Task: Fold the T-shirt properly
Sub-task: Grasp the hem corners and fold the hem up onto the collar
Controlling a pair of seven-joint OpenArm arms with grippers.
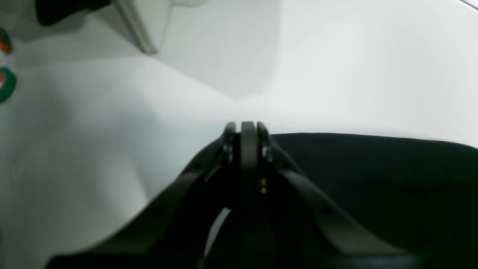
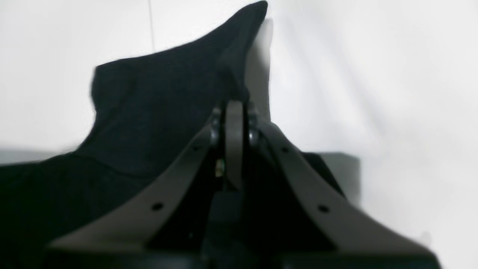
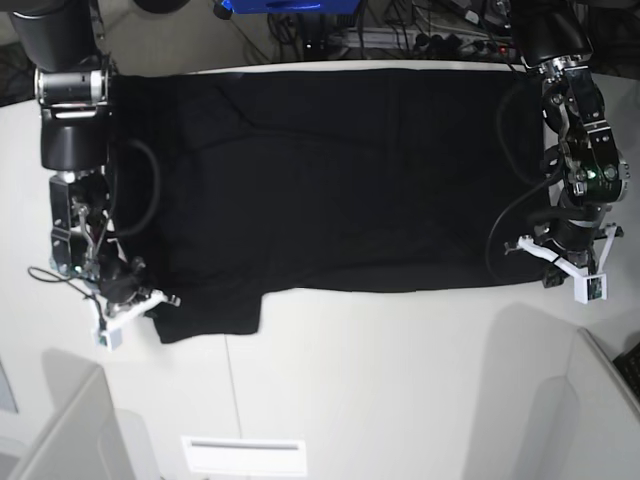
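**Both hands at the near edge of the spread shirt**

The two arms reach down along the short ends of the shirt (image 3: 330,180), one on each side of the tabletop (image 3: 400,380). The right arm hangs at the left of the base view, its links stacked almost straight toward the near edge, and the right hand (image 3: 140,295) sits low at the shirt's near corner there. In its wrist view the right hand (image 2: 234,106) has its fingers pressed together, with a peak of black cloth rising just beyond the tips; it looks pinched on the cloth, but the blur keeps me from being sure.

The left arm comes down the right side of the base view with a slight bend at the wrist, and the left hand (image 3: 562,262) is at the shirt's other near corner. From its wrist camera the left hand (image 1: 246,129) is closed too, tips together at the straight black edge of the shirt (image 1: 373,179); whether cloth is caught between them I cannot tell.

The shirt is spread with its near edge lifted off the table between the hands, plain black side up, its long axis running left to right across the tabletop. A short flap juts toward the near edge beside the right hand.
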